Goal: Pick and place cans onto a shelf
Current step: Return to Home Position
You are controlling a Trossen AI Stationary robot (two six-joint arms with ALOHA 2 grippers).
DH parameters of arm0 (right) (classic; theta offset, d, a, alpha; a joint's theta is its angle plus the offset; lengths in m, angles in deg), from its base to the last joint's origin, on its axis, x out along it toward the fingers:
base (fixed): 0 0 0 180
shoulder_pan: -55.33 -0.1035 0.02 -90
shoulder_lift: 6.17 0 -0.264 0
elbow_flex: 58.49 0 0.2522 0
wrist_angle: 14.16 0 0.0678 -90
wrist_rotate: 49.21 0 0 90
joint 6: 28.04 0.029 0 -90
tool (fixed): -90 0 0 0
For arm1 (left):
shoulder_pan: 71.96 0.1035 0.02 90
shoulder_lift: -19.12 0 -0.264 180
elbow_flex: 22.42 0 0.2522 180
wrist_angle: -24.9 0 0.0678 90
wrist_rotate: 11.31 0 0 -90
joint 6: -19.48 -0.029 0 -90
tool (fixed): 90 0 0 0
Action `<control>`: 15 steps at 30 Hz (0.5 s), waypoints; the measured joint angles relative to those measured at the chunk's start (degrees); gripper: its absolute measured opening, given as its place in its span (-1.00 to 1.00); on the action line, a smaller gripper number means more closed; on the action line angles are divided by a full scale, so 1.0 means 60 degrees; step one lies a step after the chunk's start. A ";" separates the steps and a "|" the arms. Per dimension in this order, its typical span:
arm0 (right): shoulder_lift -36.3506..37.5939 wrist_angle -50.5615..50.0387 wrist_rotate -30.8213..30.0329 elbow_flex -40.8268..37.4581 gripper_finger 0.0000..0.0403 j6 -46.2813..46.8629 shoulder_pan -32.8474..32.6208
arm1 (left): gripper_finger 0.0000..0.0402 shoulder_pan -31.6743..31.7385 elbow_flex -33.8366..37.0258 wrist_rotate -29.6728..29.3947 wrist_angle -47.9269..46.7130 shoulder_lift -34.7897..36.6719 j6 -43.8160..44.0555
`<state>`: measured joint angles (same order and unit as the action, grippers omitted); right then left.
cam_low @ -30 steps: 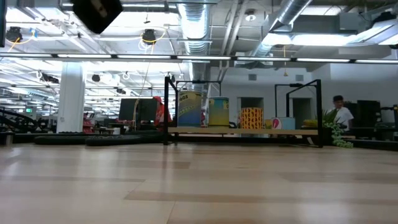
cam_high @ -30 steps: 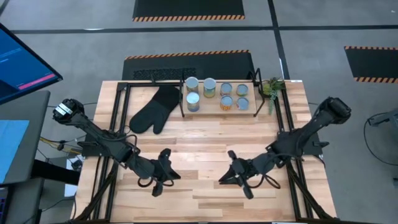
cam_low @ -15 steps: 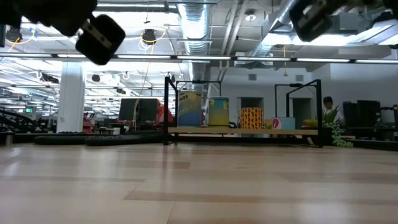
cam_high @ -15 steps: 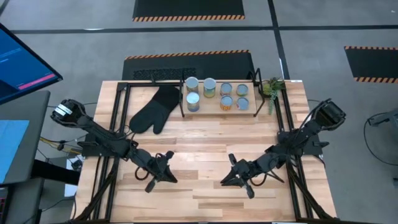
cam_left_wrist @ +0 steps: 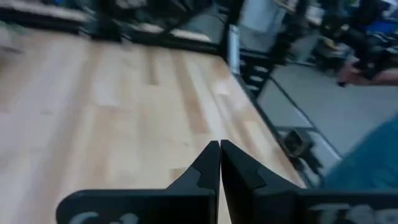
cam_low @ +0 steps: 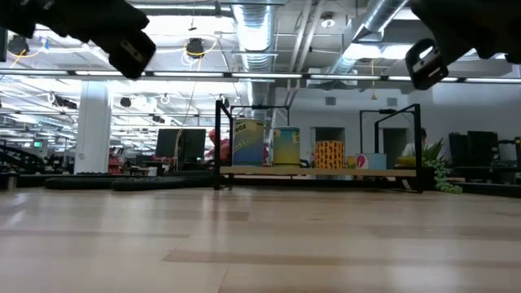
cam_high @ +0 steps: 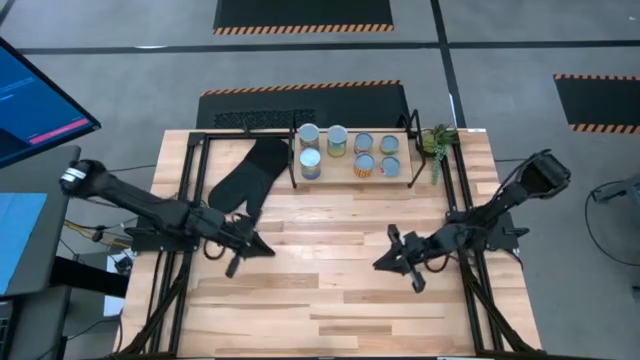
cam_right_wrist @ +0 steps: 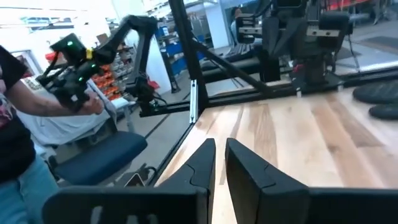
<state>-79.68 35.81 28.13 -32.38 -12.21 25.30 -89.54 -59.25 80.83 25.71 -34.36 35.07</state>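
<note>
Several cans (cam_high: 337, 141) stand upright on the shelf (cam_high: 338, 172) at the table's far edge. The low view shows the cans (cam_low: 286, 146) on the shelf's board (cam_low: 326, 171). My left gripper (cam_high: 262, 250) hovers shut over the bare wood left of centre, near the mitt's thumb, with nothing in it (cam_left_wrist: 219, 147). My right gripper (cam_high: 381, 264) hovers right of centre. Its fingers (cam_right_wrist: 208, 155) stand a narrow gap apart with nothing between them. Both are well short of the shelf.
A black oven mitt (cam_high: 245, 180) lies left of the shelf and a small green plant (cam_high: 437, 140) stands at its right end. Black frame rails run along both table sides. A person (cam_right_wrist: 18, 124) stands beyond the table.
Both grippers have drawn back from the table's middle: the left toward the far-left, nearer the mitt, and the right toward the right and far side while sinking. Both hands have come down into the top of the low view. The cans have stayed put.
</note>
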 joint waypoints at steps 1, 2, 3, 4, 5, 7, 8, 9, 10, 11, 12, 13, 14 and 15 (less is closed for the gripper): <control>0.0195 0.0020 0.0027 -0.0159 -0.68 -0.0110 0.0051 | -1.00 0.0004 0.0000 -0.0287 -0.0326 0.0397 -0.0113; 0.0372 0.0022 0.0074 -0.0344 -0.68 -0.0185 0.0110 | -1.00 0.0004 0.0000 -0.0543 -0.0585 0.0772 -0.0247; 0.0563 -0.0012 0.0093 -0.0551 -0.68 -0.0189 0.0179 | -1.00 0.0004 0.0000 -0.0734 -0.0832 0.1157 -0.0394; 0.0743 -0.0019 0.0096 -0.0755 -0.68 -0.0157 0.0259 | -1.00 0.0004 0.0004 -0.0865 -0.0989 0.1519 -0.0523; 0.0908 0.0052 0.0106 -0.0945 -0.68 -0.0079 0.0344 | -1.00 0.0005 0.0004 -0.0932 -0.1056 0.1841 -0.0635; 0.1277 0.0447 0.0241 -0.1412 -0.68 -0.0007 0.0513 | -1.00 0.0050 0.0000 -0.0944 -0.1228 0.2406 -0.0762; 0.1436 0.0612 0.0430 -0.1578 -0.68 -0.0065 0.0617 | -1.00 0.0092 0.0010 -0.0918 -0.1280 0.2618 -0.0768; 0.1615 0.0834 0.0706 -0.1781 -0.68 -0.0172 0.0738 | -1.00 0.0158 0.0085 -0.0839 -0.1250 0.2838 -0.0767; 0.1779 0.1054 0.0942 -0.1969 -0.68 -0.0288 0.0868 | -1.00 0.0238 0.0202 -0.0805 -0.1238 0.3049 -0.0734; 0.1894 0.1063 0.1150 -0.1985 -0.68 -0.0400 0.1001 | -1.00 0.0321 0.0312 -0.0761 -0.1225 0.3232 -0.0629; 0.2058 0.0925 0.1315 -0.1985 -0.68 -0.0456 0.1142 | -1.00 0.0407 0.0435 -0.0753 -0.1217 0.3427 -0.0475; 0.2219 0.0727 0.1480 -0.1987 -0.68 -0.0527 0.1306 | -1.00 0.0478 0.0583 -0.0751 -0.1269 0.3635 -0.0330; 0.2381 0.0561 0.1702 -0.1987 -0.68 -0.0592 0.1468 | -1.00 0.0534 0.0710 -0.0752 -0.1282 0.3817 -0.0199; 0.2476 0.0496 0.1942 -0.1987 -0.68 -0.0614 0.1635 | -1.00 0.0586 0.0809 -0.0752 -0.1245 0.4001 -0.0087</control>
<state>-64.83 38.78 39.78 -44.30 -15.89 35.11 -86.03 -54.40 76.31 18.24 -10.36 34.54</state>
